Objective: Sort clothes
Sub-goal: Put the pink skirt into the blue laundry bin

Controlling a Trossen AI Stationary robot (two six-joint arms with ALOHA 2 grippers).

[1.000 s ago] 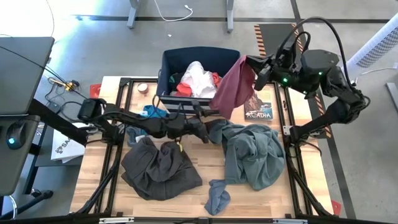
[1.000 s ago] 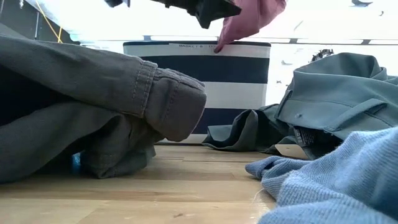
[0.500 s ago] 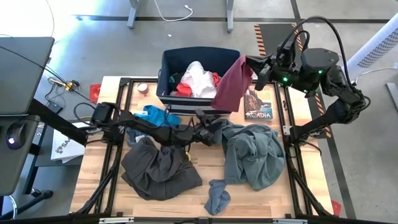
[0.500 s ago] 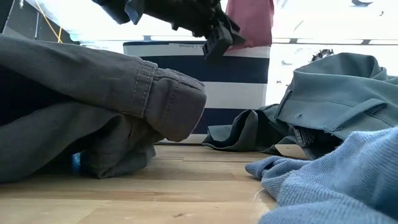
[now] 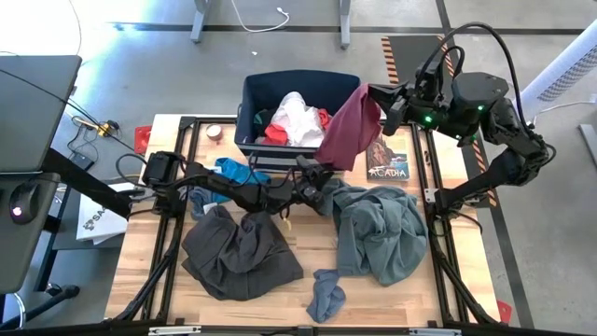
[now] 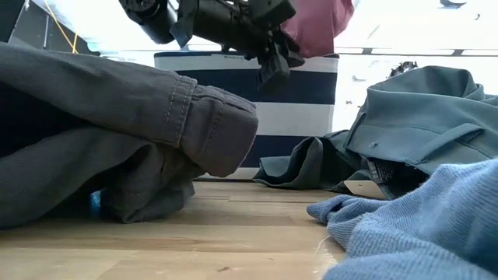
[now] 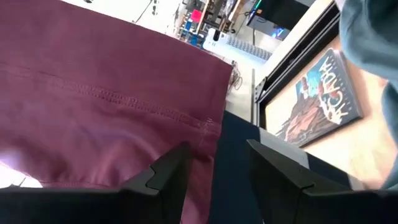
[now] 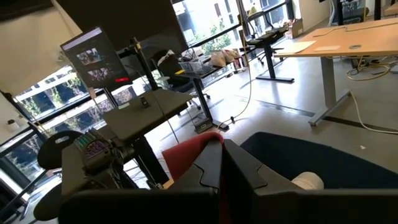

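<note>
Several soft garments lie on the pale wooden slatted table: crumpled dark grey-brown trousers, a rumpled grey-green shirt. The navy white-striped fabric bin holds white cloth. The right gripper pinches a hanging maroon garment tightly beside the bin. The left gripper, fingers parted and empty, reaches beneath it.

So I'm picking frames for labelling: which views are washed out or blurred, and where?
Low view: the background behind the navy bin is blown out white, and the blue garment nearest the lens is soft. Left wrist view: the maroon garment fills the frame, slightly soft. High view: evenly lit, sharp.
</note>
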